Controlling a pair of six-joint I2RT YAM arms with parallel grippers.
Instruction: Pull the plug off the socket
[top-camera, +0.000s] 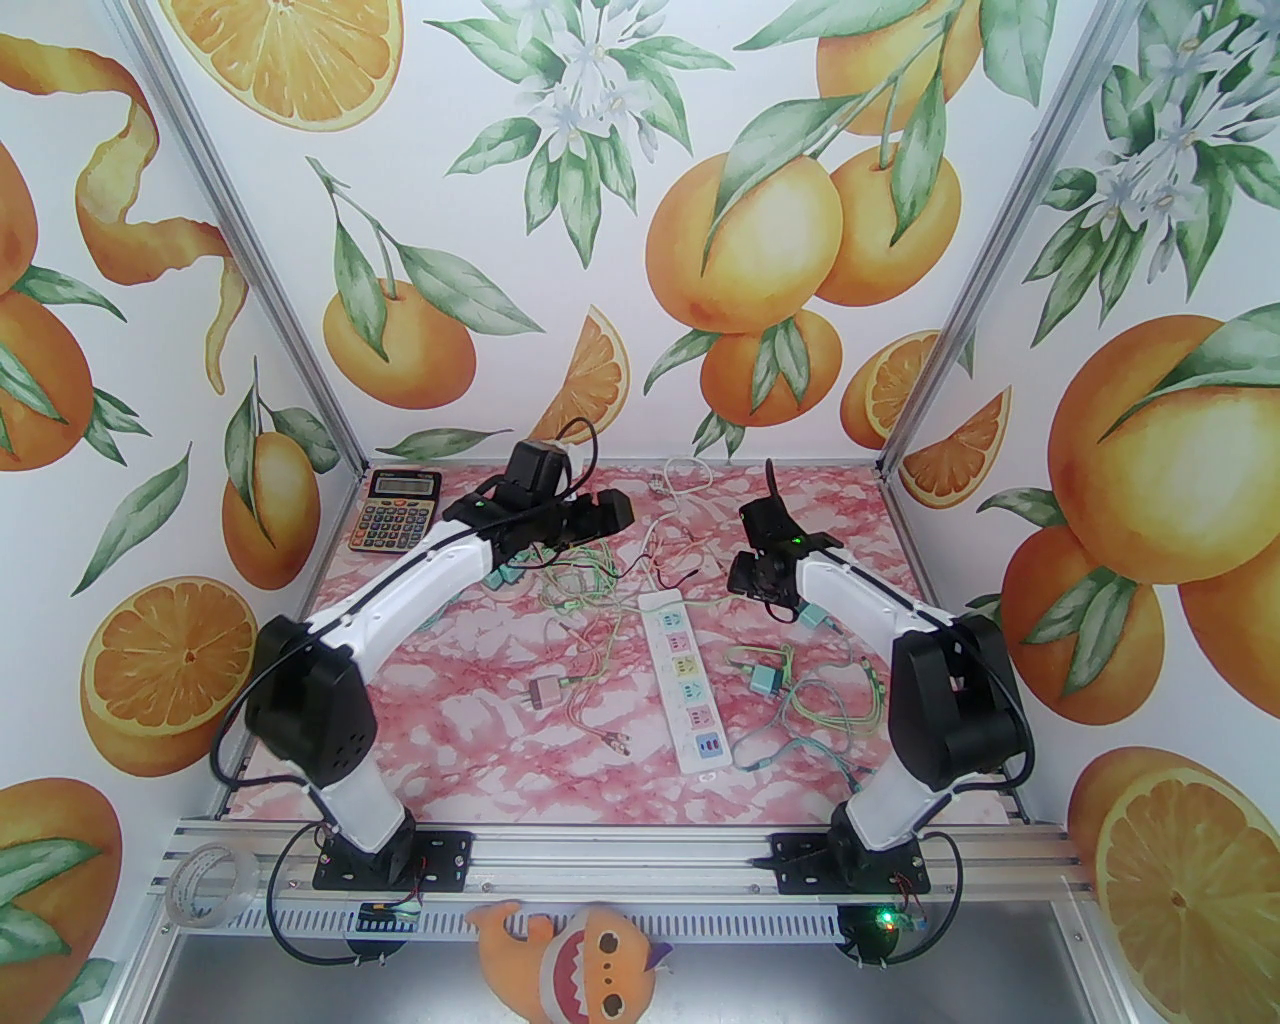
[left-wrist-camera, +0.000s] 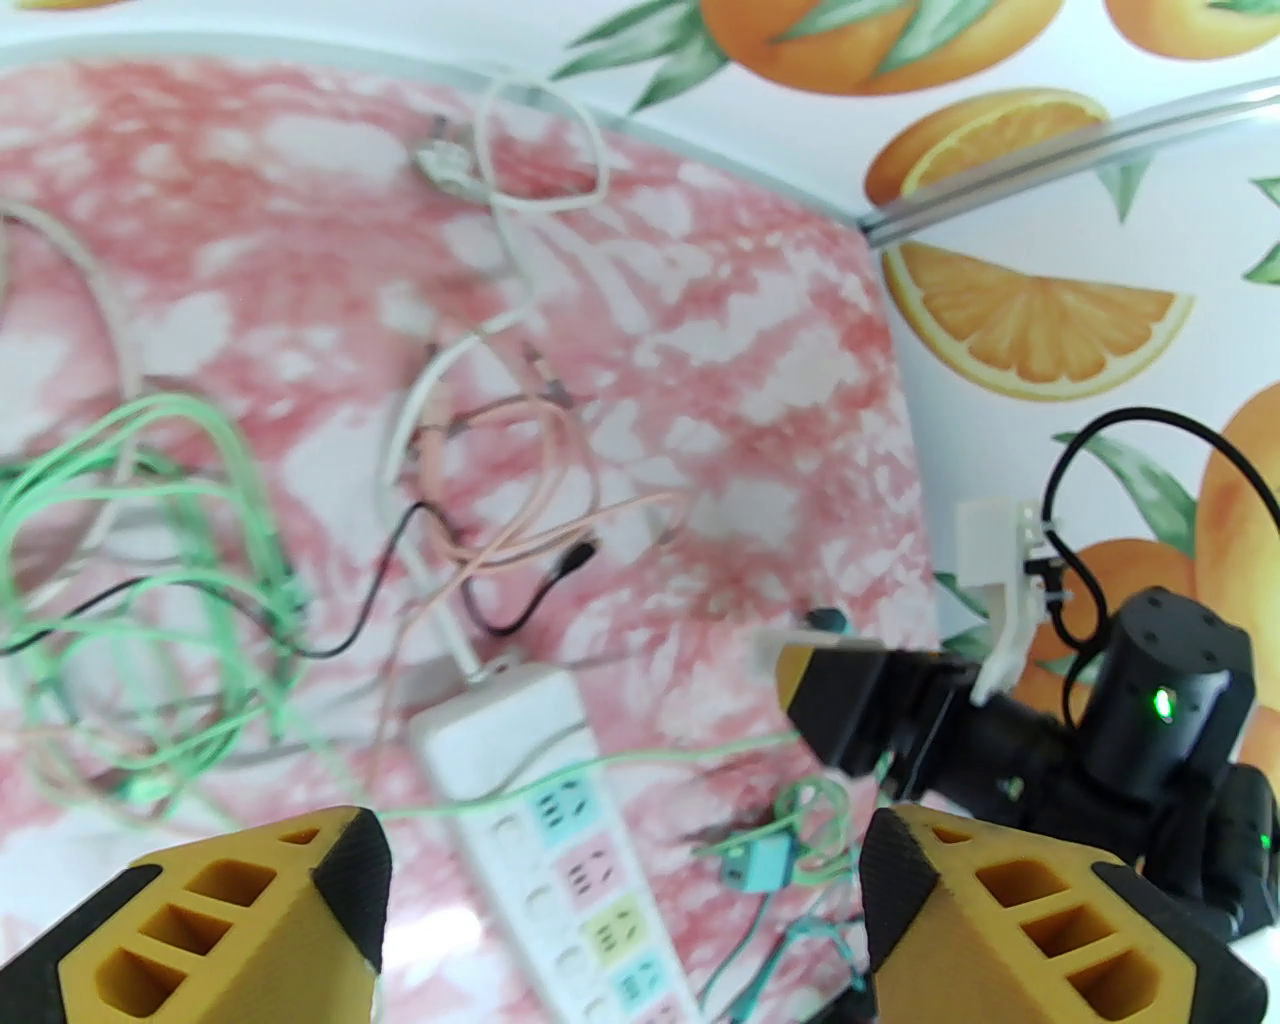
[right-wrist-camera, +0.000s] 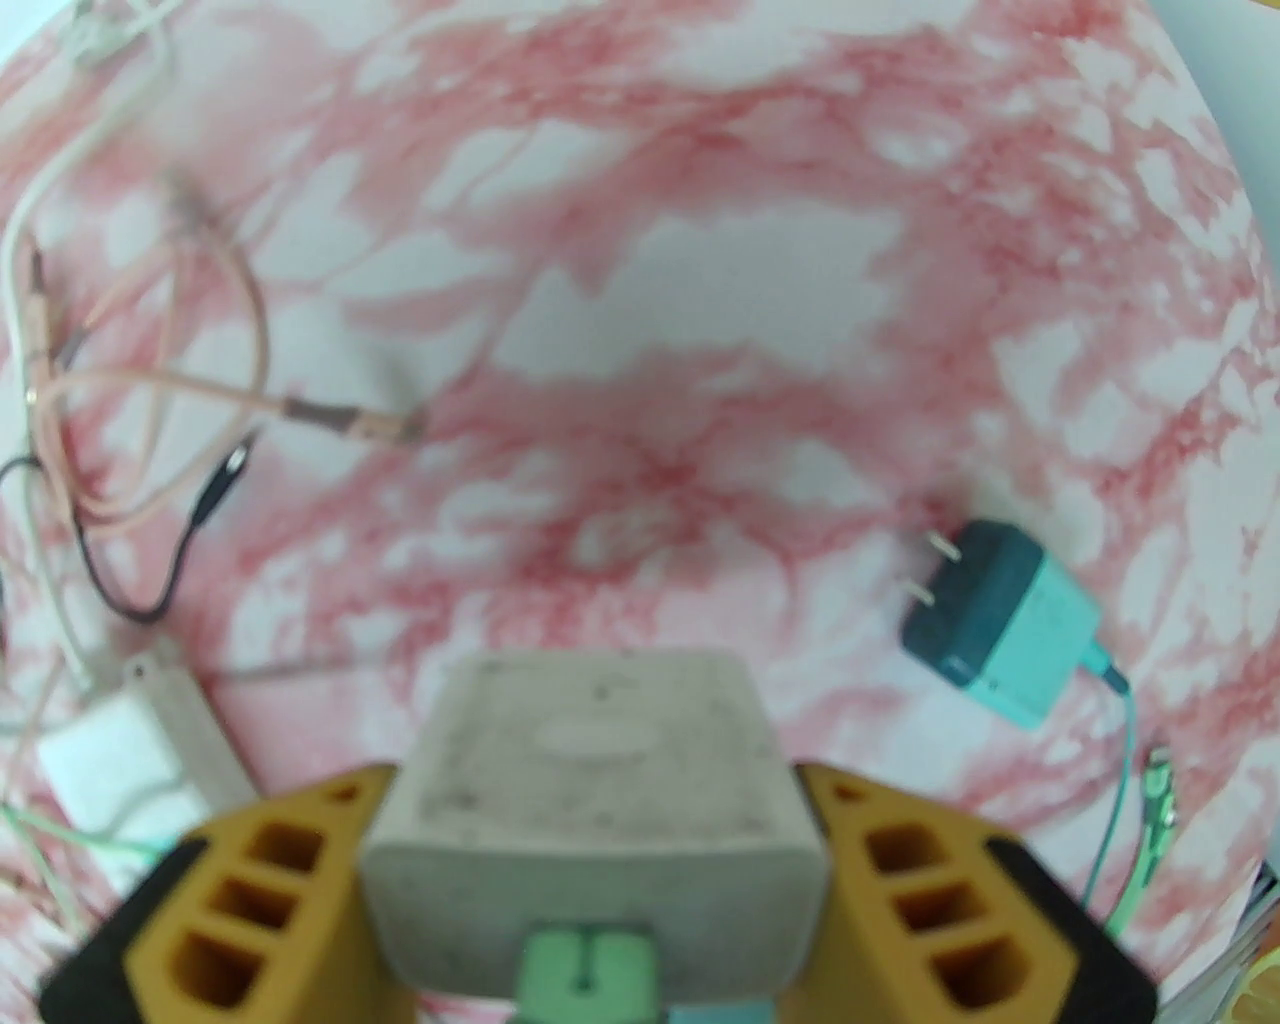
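While over open marble — right gripper tight on grey plug, left gripper wide, empty.

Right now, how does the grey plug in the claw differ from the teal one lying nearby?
The grey plug is gripped by the right gripper; the teal plug lies loose on the table. The teal plug's two prongs show; the grey plug's are hidden. Both have a greenish connector attached.

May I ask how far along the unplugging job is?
Done: the long white power strip shows empty sockets; a beige plug and a teal plug lie loose beside it. In hand: the right fingers grip a grey block-shaped plug. Remaining: setting it down; left fingers open, empty.
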